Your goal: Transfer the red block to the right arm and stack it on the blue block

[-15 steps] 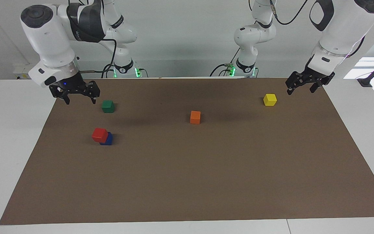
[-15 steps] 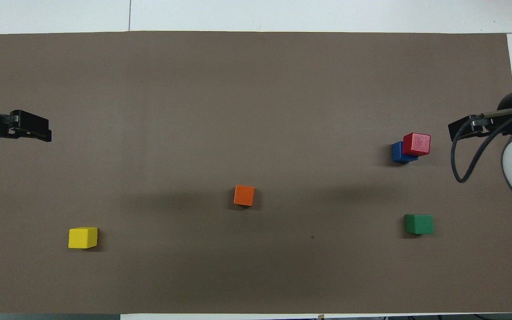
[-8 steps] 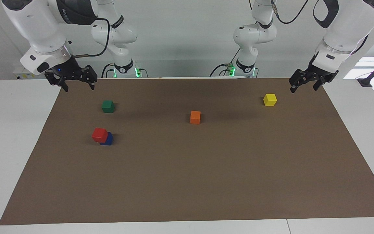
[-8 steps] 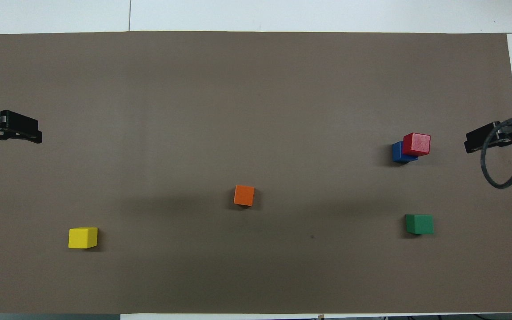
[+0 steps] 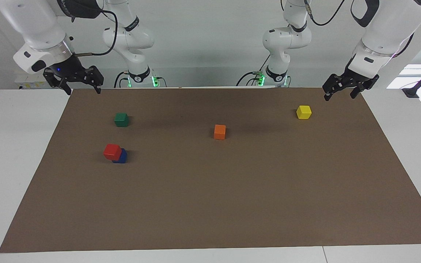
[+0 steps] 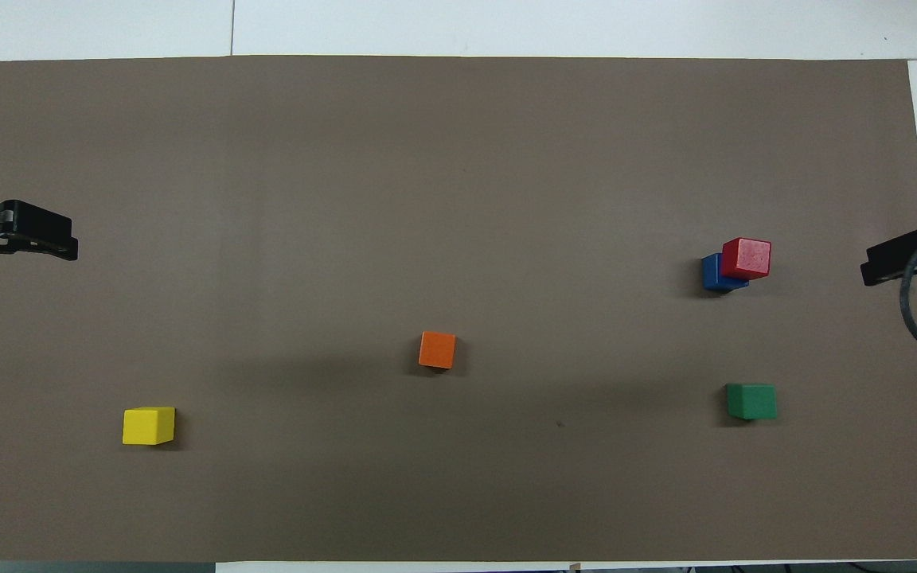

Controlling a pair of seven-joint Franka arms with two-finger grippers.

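Observation:
The red block (image 5: 112,151) (image 6: 747,259) rests on top of the blue block (image 5: 122,157) (image 6: 712,273), shifted off-centre toward the right arm's end so part of the blue top shows. My right gripper (image 5: 82,90) (image 6: 892,263) hangs open and empty in the air over the mat's edge at its own end, apart from the stack. My left gripper (image 5: 339,96) (image 6: 37,243) is also open and empty, raised over the mat's edge at the left arm's end, well away from the yellow block.
A green block (image 5: 121,119) (image 6: 751,401) lies nearer to the robots than the stack. An orange block (image 5: 219,132) (image 6: 437,350) sits mid-table. A yellow block (image 5: 303,112) (image 6: 148,426) lies toward the left arm's end. All rest on a brown mat (image 5: 232,197).
Both grippers have risen and drawn back toward the mat's ends, the right one moving farther. The blocks have not moved.

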